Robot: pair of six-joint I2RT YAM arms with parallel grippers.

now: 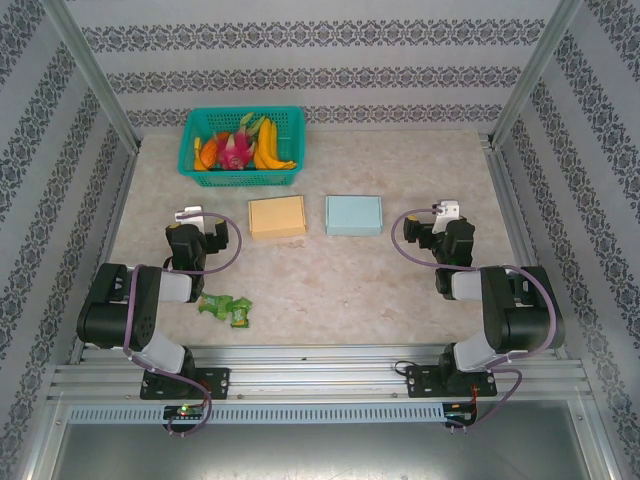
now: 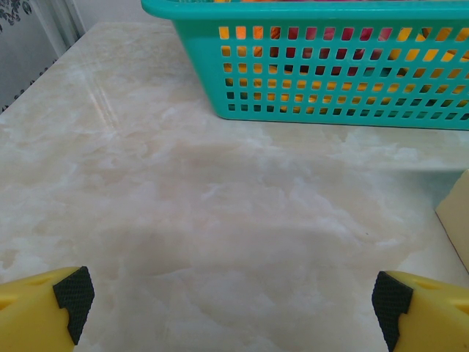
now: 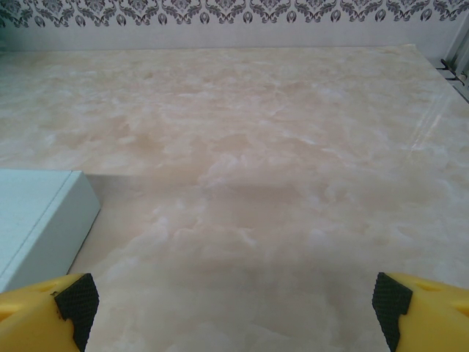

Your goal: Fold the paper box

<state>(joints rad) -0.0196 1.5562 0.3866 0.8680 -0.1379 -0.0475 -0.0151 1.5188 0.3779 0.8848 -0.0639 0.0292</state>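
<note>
Two closed paper boxes lie side by side at mid-table: a tan box [image 1: 277, 216] and a light blue box [image 1: 353, 214]. My left gripper [image 1: 193, 216] hovers left of the tan box, jaws open and empty. In the left wrist view, the left gripper [image 2: 233, 312] shows yellow fingers [image 2: 73, 295] wide apart over bare table, with the tan box's edge [image 2: 458, 220] at the far right. My right gripper [image 1: 445, 212] hangs right of the blue box, also open. The right gripper [image 3: 233, 312] has nothing between its fingers [image 3: 387, 302]; the blue box's corner [image 3: 40, 220] lies to the left.
A teal basket [image 1: 243, 170] with toy fruit stands at the back left, its mesh wall [image 2: 330, 73] ahead of the left gripper. Green wrappers [image 1: 226, 307] lie near the left arm's base. Patterned walls and metal posts enclose the marble table [image 1: 330, 280].
</note>
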